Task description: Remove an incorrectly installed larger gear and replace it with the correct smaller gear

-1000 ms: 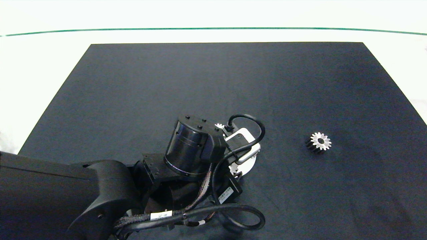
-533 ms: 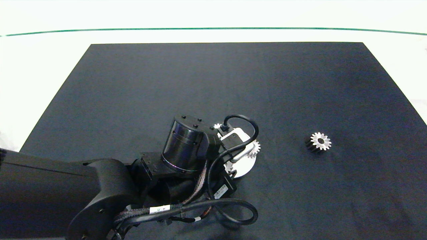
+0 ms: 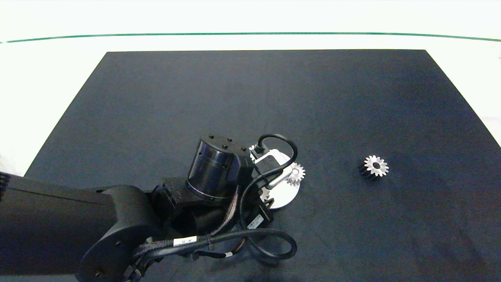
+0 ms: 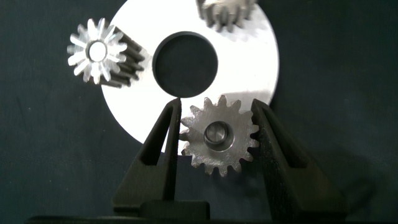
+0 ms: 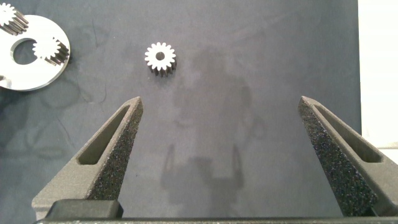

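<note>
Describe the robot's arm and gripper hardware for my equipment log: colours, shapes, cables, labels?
The left arm is matte black with a glossy black cylindrical wrist joint, looping black cables and small white labels. The left gripper has two dark grey tapered fingers with triangular cut-outs. The right gripper has the same wedge-shaped fingers, lined with coarse dark foam pads.

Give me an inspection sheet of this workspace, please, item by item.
Surface: black mat, flat.
Job's things: smaller gear lies alone on the mat; larger gear sits on the white disc, beside two small gears.
Clutter: nothing seen.
Grippers: left gripper at the larger gear; right gripper open above the mat, apart from the smaller gear.
Cables: black cable loops on the left arm.
Surroundings: white table with a green line.
</note>
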Motion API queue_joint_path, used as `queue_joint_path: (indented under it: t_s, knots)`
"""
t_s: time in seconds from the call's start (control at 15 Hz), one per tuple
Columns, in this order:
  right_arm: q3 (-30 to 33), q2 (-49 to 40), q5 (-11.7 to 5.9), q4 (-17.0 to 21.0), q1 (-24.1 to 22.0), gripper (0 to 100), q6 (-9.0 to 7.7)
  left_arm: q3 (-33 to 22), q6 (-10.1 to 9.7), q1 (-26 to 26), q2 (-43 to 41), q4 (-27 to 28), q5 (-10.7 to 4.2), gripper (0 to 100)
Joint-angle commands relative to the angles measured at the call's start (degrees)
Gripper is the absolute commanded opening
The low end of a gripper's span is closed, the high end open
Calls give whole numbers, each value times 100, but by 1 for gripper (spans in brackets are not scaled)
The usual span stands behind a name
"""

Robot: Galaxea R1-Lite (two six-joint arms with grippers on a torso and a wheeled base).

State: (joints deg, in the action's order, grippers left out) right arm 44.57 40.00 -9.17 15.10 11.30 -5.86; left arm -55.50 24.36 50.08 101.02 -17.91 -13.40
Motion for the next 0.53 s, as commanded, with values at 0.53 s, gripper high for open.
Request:
queue_joint_path:
  t_s: [0.53]
  knots:
    - [-54, -27, 3, 19, 4, 100, -2, 101, 166, -139, 67, -178, -5, 28]
